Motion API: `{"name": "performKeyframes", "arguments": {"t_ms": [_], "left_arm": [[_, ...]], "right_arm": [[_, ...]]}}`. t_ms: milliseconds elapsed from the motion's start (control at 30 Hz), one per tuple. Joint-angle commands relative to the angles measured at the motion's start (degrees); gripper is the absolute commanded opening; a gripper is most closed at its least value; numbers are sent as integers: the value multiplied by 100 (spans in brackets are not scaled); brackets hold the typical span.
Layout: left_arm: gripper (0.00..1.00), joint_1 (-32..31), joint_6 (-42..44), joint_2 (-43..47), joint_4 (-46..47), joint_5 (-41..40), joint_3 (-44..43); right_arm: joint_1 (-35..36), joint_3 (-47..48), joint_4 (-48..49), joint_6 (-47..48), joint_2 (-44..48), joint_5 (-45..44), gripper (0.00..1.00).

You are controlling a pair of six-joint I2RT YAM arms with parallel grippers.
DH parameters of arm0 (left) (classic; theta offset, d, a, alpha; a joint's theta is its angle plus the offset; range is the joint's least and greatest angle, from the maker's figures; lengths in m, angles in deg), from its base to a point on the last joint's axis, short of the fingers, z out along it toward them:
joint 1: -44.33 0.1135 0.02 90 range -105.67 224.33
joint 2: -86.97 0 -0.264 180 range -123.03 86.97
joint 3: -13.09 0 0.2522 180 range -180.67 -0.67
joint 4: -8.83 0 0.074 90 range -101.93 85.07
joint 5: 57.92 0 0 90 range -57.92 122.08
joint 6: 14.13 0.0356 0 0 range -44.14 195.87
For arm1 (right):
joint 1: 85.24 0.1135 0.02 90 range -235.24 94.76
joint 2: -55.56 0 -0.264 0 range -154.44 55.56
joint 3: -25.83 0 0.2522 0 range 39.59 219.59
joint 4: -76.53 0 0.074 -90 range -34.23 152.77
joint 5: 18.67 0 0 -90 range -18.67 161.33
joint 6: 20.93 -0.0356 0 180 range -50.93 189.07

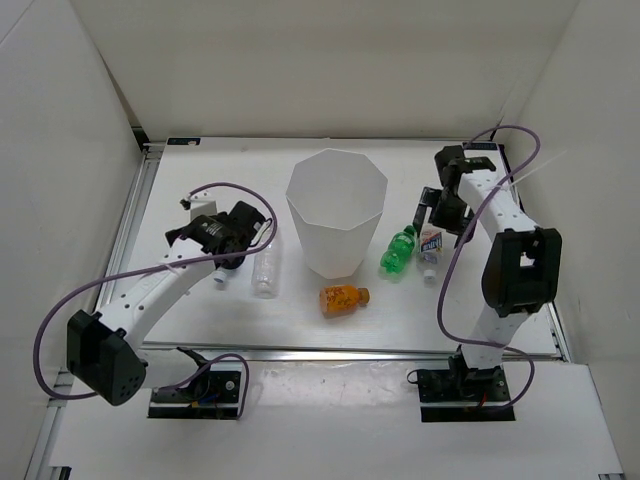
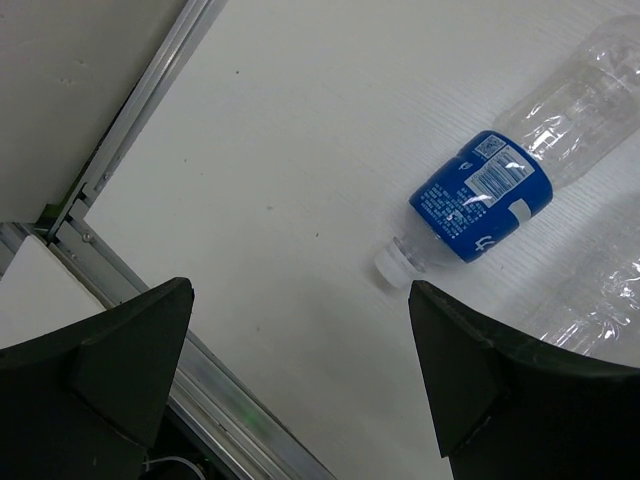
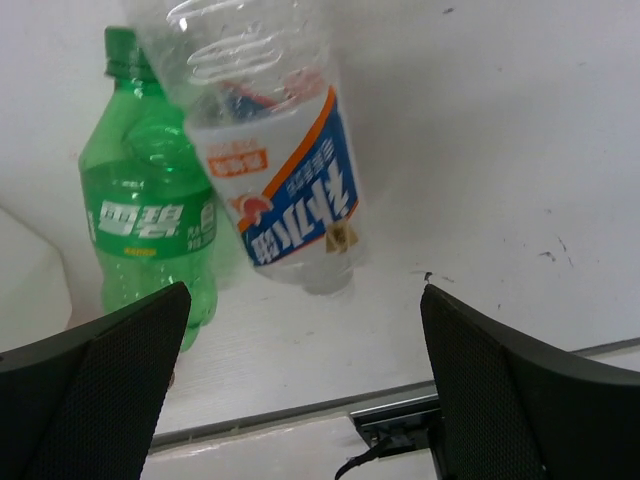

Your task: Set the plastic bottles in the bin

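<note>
The tall white bin (image 1: 337,210) stands mid-table. My left gripper (image 1: 232,258) is open and empty, just above a lying clear bottle with a blue label (image 2: 485,195), whose white cap is between the fingers' line of sight. A plain clear bottle (image 1: 266,270) lies beside it, and also shows in the left wrist view (image 2: 600,310). My right gripper (image 1: 440,222) is open and empty over a green bottle (image 3: 150,225) and a clear bottle with a blue-and-white label (image 3: 280,190), both lying right of the bin. An orange bottle (image 1: 343,298) lies in front of the bin.
A metal rail (image 2: 120,130) runs along the table's left edge, and another along the near edge (image 3: 300,420). White walls close in the table on three sides. A corner of the bin (image 3: 25,280) shows at the left of the right wrist view.
</note>
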Motion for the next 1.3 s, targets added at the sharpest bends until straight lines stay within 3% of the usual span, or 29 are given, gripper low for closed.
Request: {"name": "performKeyframes", "arguments": {"t_ms": [0,333,600,733,833,867,933,1167,1267], "left_arm": [[100,10,100,-11,52,8,-103],[100,10,153,-547,-229,122,-288],[100,10,48,-986,-554,175,-640],[100,10,-14,-1188,-669,227,-841],[100,10,-85,-1242,-669,228,-842],[100,10,-85,-1242,-669,228,-894],[100,10,-137,-1364,-669,228,-955],[100,10,-242,-1549,-668,228,-1184],[100,10,-444,-1602,-818,228,-1351]], "right_arm": [[-412,114,651,345,-140,436,100],[-774,1213,880,345,-1555,1562,100],[-897,1600,819,73,-2241,1343,98],[-1204,1417,819,-59,-2241,1290,87],[-1432,1345,819,-59,-2180,1290,66],[-1433,1345,819,-59,-2041,1290,49],[-1486,1345,696,-164,-1847,1010,28],[-1539,2705,-59,-629,-1126,236,3],[-1539,3488,-236,-884,-564,575,3]]}}
